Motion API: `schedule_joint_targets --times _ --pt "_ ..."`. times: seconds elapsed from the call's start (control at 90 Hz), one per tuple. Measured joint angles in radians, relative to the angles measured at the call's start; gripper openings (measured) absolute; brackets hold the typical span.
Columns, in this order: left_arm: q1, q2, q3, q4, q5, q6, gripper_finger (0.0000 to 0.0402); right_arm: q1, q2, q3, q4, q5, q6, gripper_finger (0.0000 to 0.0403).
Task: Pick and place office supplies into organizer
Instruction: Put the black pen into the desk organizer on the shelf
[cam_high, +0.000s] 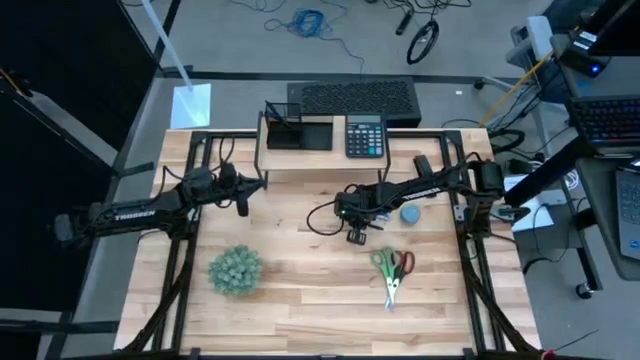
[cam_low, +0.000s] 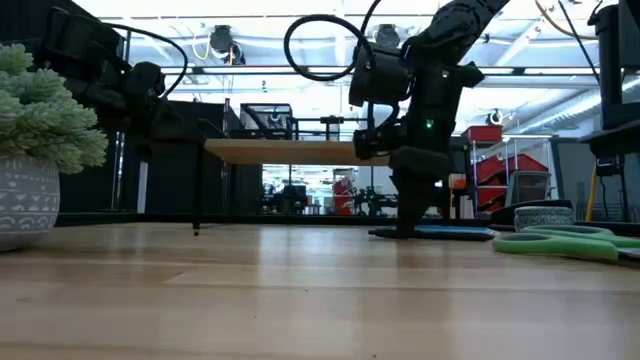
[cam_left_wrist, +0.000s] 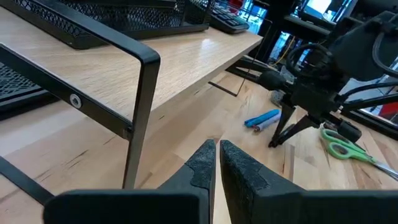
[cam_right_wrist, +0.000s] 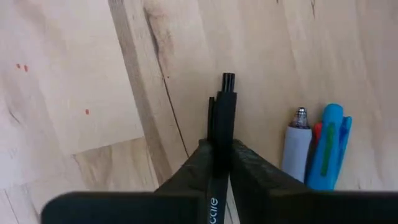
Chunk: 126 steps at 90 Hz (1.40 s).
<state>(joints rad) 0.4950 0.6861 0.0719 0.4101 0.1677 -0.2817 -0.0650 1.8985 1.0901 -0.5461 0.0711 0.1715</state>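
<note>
- The right hand is clamped on a dark pen, held low over the counter, judged ready for lifting.
- A blue pen and a grey pen lie just beside it; scissors lie near.
- The organizer sits on the riser shelf, well apart.
- The left hand, closed and empty, waits beside the shelf.

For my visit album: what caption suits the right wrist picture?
Right tool shut on a slim dark pen above the light wooden table, beside a blue pen and a grey one.
</note>
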Motion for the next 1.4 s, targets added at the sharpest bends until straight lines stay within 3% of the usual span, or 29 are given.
schedule_joint_targets --times 0.389,0.767,1.4 --pt "0.0 0.0 0.0 0.0 0.0 0.0 0.001 -0.001 -0.084 -0.007 0.086 -0.001 0.018 0.0013" --pt "0.0 0.0 0.0 0.0 0.0 0.0 0.001 -0.002 -0.102 0.0 0.345 -0.048 0.027 0.0013" --pt "0.0 0.0 0.0 0.0 0.0 0.0 0.001 -0.106 -0.105 0.267 0.632 -0.046 -0.04 0.0012"
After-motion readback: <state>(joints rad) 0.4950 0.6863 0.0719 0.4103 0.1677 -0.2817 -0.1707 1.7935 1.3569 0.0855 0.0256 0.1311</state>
